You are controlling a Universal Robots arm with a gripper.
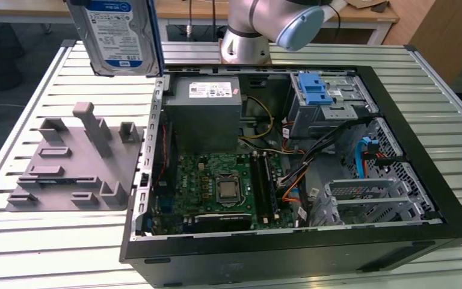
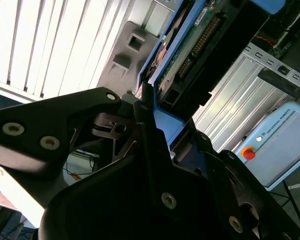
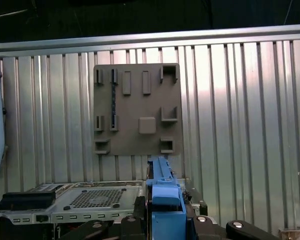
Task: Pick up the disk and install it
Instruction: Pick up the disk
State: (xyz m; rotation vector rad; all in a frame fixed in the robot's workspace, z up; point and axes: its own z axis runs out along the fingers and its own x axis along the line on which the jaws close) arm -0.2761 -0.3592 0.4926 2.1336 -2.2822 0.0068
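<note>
The jaws are clamped on the disk (image 1: 123, 36). It hangs in the air above the surface (image 1: 70, 241), long side up and down.

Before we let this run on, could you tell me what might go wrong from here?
1. The gripper holds the disk by its blue frame, in the air above the slatted table; a slip could drop it.
2. Loose cables cross the open case beside the drive cages, so the disk might snag on them there.
</note>
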